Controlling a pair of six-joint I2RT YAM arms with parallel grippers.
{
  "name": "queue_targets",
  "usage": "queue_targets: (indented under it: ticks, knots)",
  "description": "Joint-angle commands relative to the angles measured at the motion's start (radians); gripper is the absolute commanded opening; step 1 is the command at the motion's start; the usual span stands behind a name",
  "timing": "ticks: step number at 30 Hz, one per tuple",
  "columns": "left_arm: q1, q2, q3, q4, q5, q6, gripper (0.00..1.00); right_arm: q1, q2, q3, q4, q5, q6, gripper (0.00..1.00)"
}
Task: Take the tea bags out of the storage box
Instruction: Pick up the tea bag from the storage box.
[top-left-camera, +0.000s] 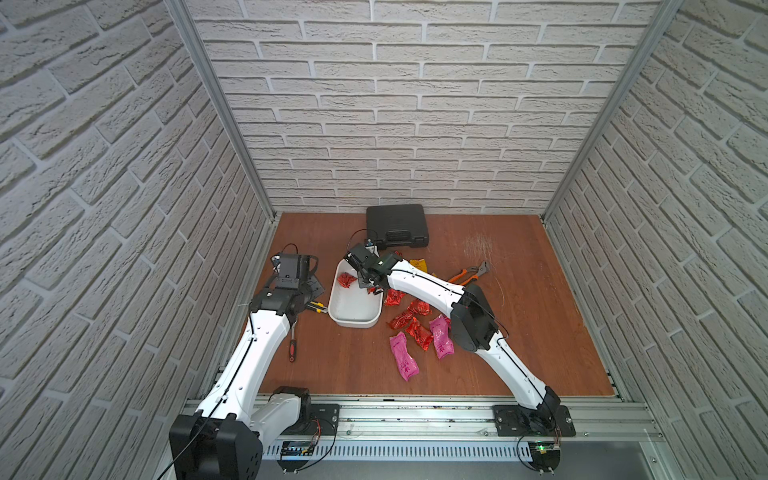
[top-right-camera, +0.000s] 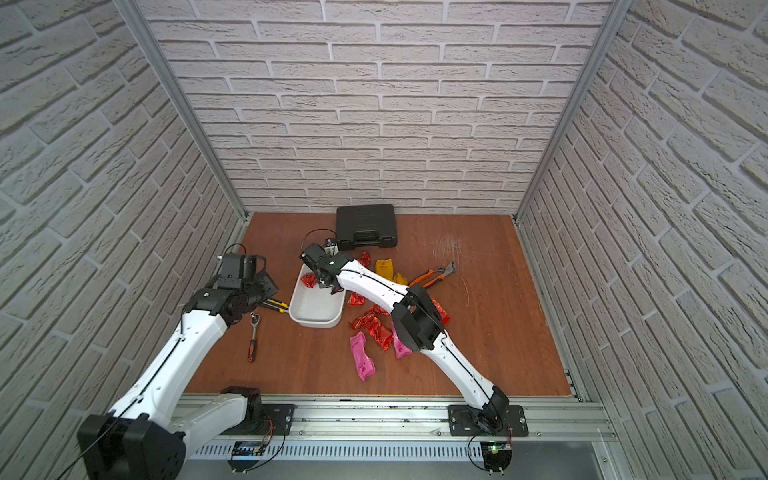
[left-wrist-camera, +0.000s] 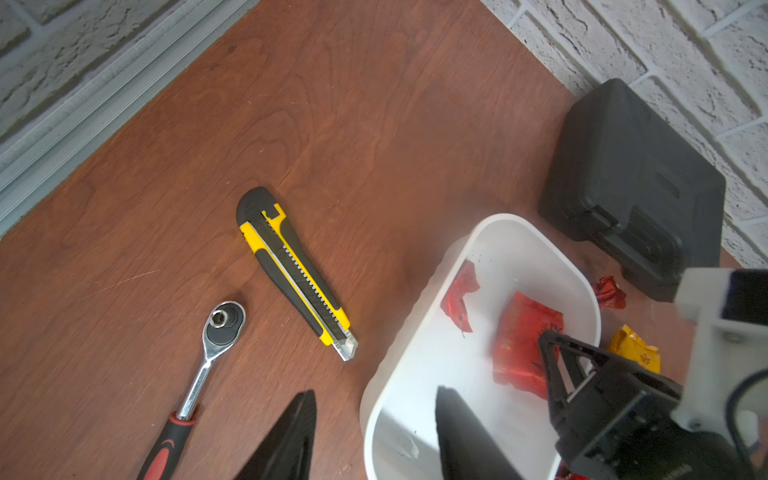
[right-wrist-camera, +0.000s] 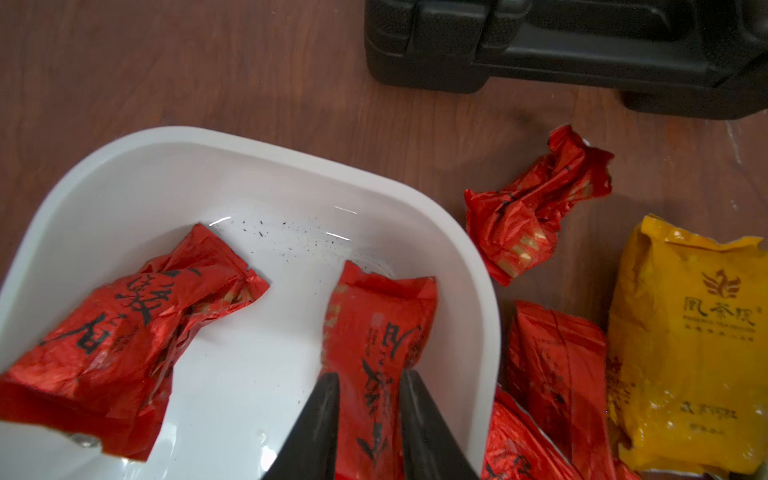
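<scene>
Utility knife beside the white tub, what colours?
Yellow and black; the utility knife shows best in the left wrist view.

This is a robot test cell in a laboratory, not a real room. The walls (top-left-camera: 395, 104) are panels printed as white brick, held in aluminium profiles (top-left-camera: 225, 112). A white left arm (top-left-camera: 254, 345) and right arm (top-left-camera: 515, 370) (both bolted on a metal rail (top-left-camera: 415, 413)) stand over a brown wooden board (top-left-camera: 540, 332), with a bare circuit board (top-left-camera: 542, 451) and loose cables at the front.
</scene>
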Motion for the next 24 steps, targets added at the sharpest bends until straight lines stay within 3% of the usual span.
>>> queue_targets:
  ticks: [1,7,12,18,24]
  knots:
    - [0.004,0.01,0.034,-0.009,0.013,-0.009,0.51,-0.001,0.021,0.038,0.015,0.01,0.006,0.27]
    - [-0.005,0.027,0.052,-0.007,0.01,-0.012,0.51,-0.001,0.036,0.041,0.004,0.001,0.026,0.24]
    - [-0.022,0.042,0.062,0.001,0.007,-0.015,0.51,-0.002,0.019,0.041,0.027,-0.037,0.001,0.03]
    - [-0.053,0.06,0.069,0.026,0.01,-0.019,0.51,-0.005,-0.09,0.026,0.082,-0.118,-0.044,0.02]
    - [-0.101,0.104,0.086,0.057,0.009,-0.03,0.51,-0.019,-0.284,-0.097,0.096,-0.203,-0.045,0.02]
